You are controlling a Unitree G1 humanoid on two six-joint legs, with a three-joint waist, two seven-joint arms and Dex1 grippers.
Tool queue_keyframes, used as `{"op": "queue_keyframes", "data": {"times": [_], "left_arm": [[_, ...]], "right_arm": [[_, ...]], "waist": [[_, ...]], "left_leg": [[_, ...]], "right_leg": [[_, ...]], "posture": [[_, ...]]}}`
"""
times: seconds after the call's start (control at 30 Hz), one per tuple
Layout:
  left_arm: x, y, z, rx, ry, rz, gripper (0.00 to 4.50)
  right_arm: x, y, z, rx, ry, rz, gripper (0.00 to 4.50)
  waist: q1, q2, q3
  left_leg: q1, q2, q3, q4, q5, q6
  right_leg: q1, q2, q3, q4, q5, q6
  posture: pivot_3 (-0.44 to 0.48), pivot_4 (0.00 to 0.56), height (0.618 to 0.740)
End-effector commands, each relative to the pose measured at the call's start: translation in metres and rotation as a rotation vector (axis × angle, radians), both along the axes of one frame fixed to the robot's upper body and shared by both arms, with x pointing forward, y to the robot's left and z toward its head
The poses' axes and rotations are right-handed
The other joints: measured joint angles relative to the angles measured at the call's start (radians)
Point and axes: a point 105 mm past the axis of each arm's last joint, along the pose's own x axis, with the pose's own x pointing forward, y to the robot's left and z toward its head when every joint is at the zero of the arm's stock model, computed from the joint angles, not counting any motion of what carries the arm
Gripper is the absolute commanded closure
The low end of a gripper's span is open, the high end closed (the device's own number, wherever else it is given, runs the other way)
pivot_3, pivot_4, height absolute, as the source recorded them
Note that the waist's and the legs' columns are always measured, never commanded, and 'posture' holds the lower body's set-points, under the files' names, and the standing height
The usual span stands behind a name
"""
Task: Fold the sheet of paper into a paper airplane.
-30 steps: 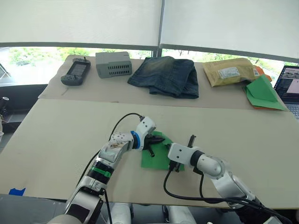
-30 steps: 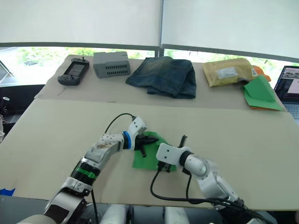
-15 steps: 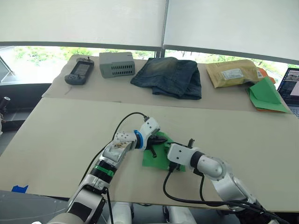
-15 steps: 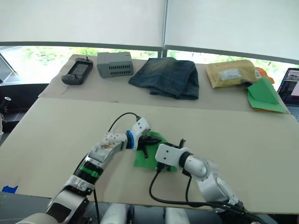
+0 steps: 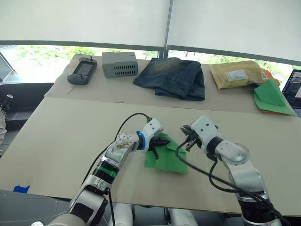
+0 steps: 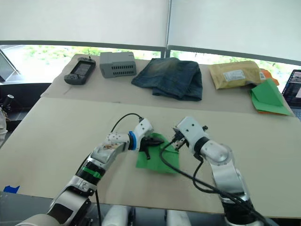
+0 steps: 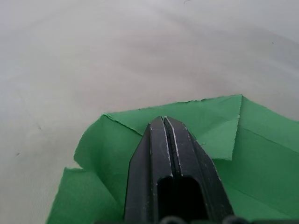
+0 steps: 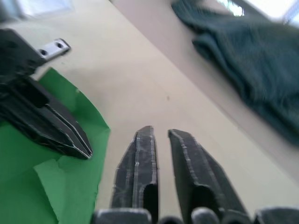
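Note:
The sheet of paper (image 5: 168, 159) is bright green, partly folded with a flap turned over, and lies flat on the near table. My left gripper (image 5: 161, 141) is shut, its tips (image 7: 163, 120) resting on the folded upper left part of the sheet. The right wrist view shows that gripper (image 8: 87, 151) pressed on the green paper (image 8: 28, 163). My right gripper (image 5: 185, 136) hovers just beyond the sheet's far right corner, off the paper. Its fingers (image 8: 140, 154) stand a narrow gap apart with nothing between them.
On the far table lie a handheld console (image 5: 82, 71), a grey box (image 5: 120, 63), folded jeans (image 5: 171, 77), a padded envelope (image 5: 236, 74) and a green paper stack with orange edges (image 5: 270, 96). A laptop (image 5: 294, 89) sits at the right edge.
My right gripper has lifted off the sheet's right side and swung up and to the right, clear of the paper. The left gripper stays on the sheet. The camera shifted slightly.

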Motion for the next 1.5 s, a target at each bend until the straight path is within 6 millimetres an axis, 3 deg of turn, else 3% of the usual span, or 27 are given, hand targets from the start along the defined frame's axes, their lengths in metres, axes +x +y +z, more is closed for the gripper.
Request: {"op": "queue_keyframes", "data": {"times": [0.03,0.27,0.47,0.97,1.23,1.5], "left_arm": [[-0.013,0.002,-0.033,0.083,0.106,-0.004,4.5],[-0.013,0.0,-0.034,0.092,0.108,0.0,4.5],[-0.013,0.001,-0.038,0.109,0.141,0.019,4.5],[-0.02,-0.002,-0.042,0.121,0.152,-0.023,4.5],[-0.022,-0.003,-0.042,0.118,0.155,-0.027,4.5],[-0.016,0.002,-0.037,0.121,0.123,-0.012,4.5]], "right_arm": [[0.001,0.011,-0.003,0.109,0.074,-0.004,4.48],[-0.008,0.023,-0.027,0.188,0.18,-0.016,4.48],[-0.018,0.007,-0.055,0.188,0.243,-0.095,4.48],[-0.065,-0.028,-0.063,0.257,0.273,-0.234,4.48],[-0.043,-0.011,-0.006,0.311,0.029,-0.136,4.48],[-0.036,0.019,-0.038,0.283,0.16,-0.117,4.48]], "waist": [[-0.001,0.0,0.0],[-0.001,0.0,0.0],[-0.001,0.001,-0.003],[-0.002,0.001,-0.015],[-0.003,0.002,-0.015],[-0.002,0.002,-0.015]], "left_leg": [[0.0,0.0,0.0,0.0,0.0,0.0],[0.0,0.0,0.0,0.0,0.0,0.0],[0.0,-0.001,-0.002,0.0,0.0,0.0],[0.0,-0.001,-0.003,-0.001,0.0,0.0],[-0.001,-0.001,-0.003,-0.001,0.0,0.0],[-0.002,-0.001,-0.004,-0.003,0.0,0.0]], "right_leg": [[0.0,0.0,0.0,0.0,0.0,0.001],[0.0,0.0,0.0,0.0,0.0,0.002],[0.002,0.0,0.0,-0.001,0.0,0.003],[0.002,0.0,0.0,-0.002,-0.004,0.0],[0.0,0.0,0.0,-0.002,-0.004,0.0],[0.0,0.0,-0.001,-0.002,-0.005,-0.001]], "posture": [[0.0,0.15,0.734],[0.0,0.15,0.734],[0.0,0.15,0.734],[0.0,0.15,0.734],[0.0,0.15,0.734],[0.0,0.15,0.734]]}}
